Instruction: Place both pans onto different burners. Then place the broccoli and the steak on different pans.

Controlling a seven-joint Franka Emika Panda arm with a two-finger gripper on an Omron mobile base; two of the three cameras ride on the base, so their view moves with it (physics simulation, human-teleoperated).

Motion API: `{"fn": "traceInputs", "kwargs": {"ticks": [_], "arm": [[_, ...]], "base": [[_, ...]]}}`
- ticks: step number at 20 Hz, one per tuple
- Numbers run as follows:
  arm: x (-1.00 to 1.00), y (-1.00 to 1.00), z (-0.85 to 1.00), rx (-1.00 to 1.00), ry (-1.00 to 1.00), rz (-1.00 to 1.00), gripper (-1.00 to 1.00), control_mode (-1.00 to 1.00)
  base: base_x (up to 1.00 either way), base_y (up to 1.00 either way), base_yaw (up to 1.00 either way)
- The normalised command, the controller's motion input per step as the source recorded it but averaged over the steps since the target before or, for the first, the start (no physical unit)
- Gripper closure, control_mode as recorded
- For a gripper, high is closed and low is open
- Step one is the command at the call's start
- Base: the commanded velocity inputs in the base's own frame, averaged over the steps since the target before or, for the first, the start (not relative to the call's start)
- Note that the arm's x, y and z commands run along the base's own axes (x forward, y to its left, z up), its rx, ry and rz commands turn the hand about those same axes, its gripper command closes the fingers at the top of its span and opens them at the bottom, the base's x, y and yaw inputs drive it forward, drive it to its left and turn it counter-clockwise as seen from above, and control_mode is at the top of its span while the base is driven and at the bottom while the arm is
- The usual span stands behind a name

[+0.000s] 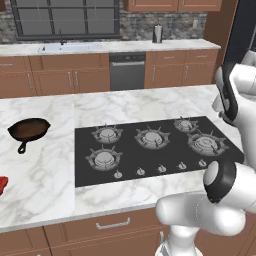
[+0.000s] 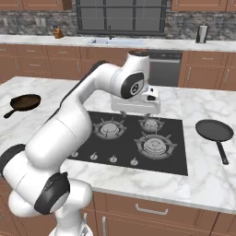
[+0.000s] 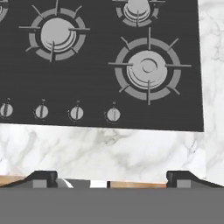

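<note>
The near-black pan (image 2: 214, 130) – likely rigid, heavyish – seems best gripped by its straight handle (image 2: 222, 152); the gripper (image 3: 111, 178) hangs spread, empty.

You are facing a white marble island counter (image 1: 40, 165) with brown wooden drawers (image 2: 143, 213) below its front edge. Behind it runs a back counter (image 1: 115, 47) on matching wood cabinets (image 1: 55, 80), with a sink (image 1: 65, 47) under a dark-framed window (image 2: 120, 16), a grey dishwasher (image 1: 127, 71) and a stone-tile backsplash (image 2: 37, 22). A paper towel roll (image 1: 157, 34) stands on that back counter, and the light is even.
</note>
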Motion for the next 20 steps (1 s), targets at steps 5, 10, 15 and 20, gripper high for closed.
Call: {"fn": "traceInputs", "kwargs": {"ticks": [5,10,15,20], "arm": [[0.0,-0.61,-0.12,0.0,0.06,0.0,-1.0,-1.0],[0.0,-0.61,-0.13,0.0,0.02,0.0,-1.0,-1.0],[0.0,-0.58,-0.13,0.0,0.0,0.0,-1.0,-1.0],[0.0,-0.48,-0.31,0.0,0.0,0.0,-1.0,-1.0]], "base": [[0.0,0.0,0.0],[0.0,0.0,0.0],[0.0,0.0,0.0],[0.0,0.0,0.0]]}}
